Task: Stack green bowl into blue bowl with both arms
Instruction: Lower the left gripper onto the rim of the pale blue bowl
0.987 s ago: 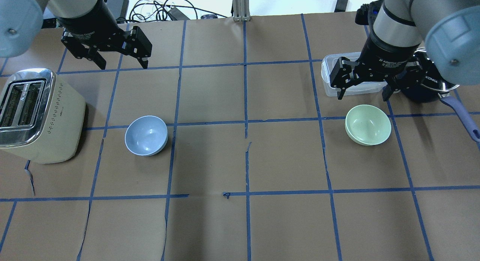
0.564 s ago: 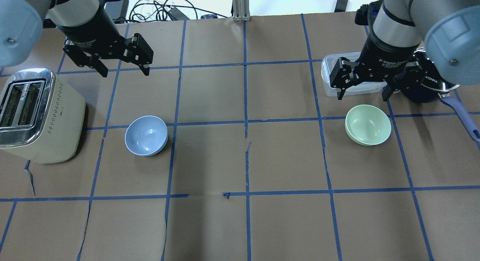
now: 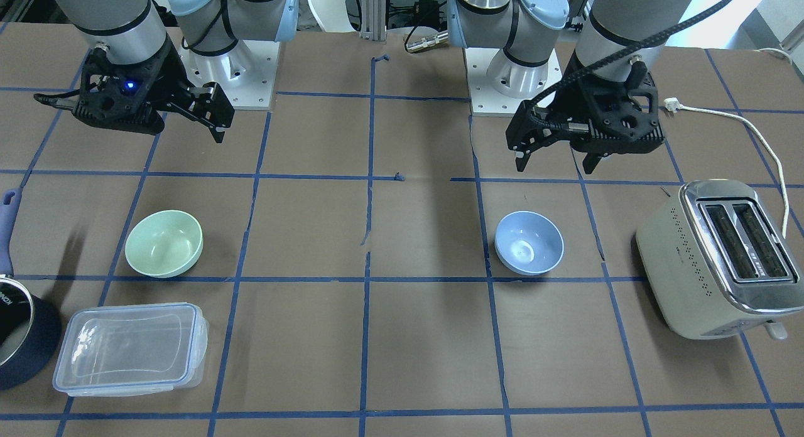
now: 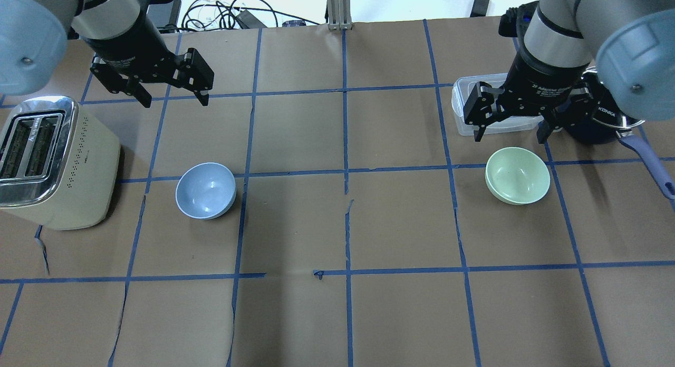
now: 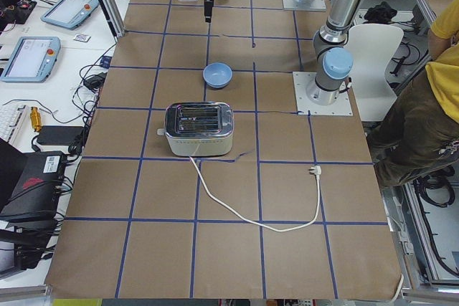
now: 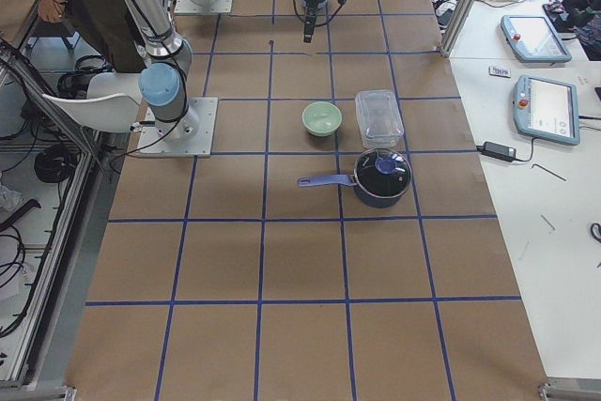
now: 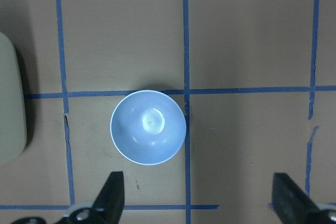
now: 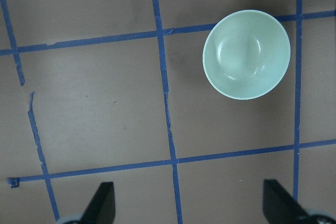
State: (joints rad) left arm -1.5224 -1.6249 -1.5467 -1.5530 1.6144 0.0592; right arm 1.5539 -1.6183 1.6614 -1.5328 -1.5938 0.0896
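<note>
A table (image 4: 401,224) covered in brown paper is marked into squares by blue tape (image 4: 345,145); the tape is broken in places. White benches around it hold cables (image 4: 227,13) and tablets (image 5: 32,59), and a person in a yellow shirt (image 5: 430,98) sits by a white chair (image 5: 376,44).

In the overhead view, a cream and chrome toaster (image 4: 58,161) sits at the table's 9 o'clock edge, its logo too small to read; its white cord (image 5: 237,213) lies loose on the paper. The left gripper (image 4: 174,100) hangs above the table with its fingers spread wide, holding nothing. The blue bowl (image 4: 205,190) stands upright and empty at that gripper's 5 o'clock, with the toaster near at its 9 o'clock.

Well apart, toward 3 o'clock, the green bowl (image 4: 518,175) sits upright and empty. The right gripper (image 4: 509,138) hovers at its 12 o'clock, fingers spread and empty; the wrist band reads "2F Adaptive". Behind it lies a clear lidded container (image 4: 461,119), and just beside that, at its 3 o'clock, a dark saucepan (image 4: 590,132) with "KONKA" on its rim.
</note>
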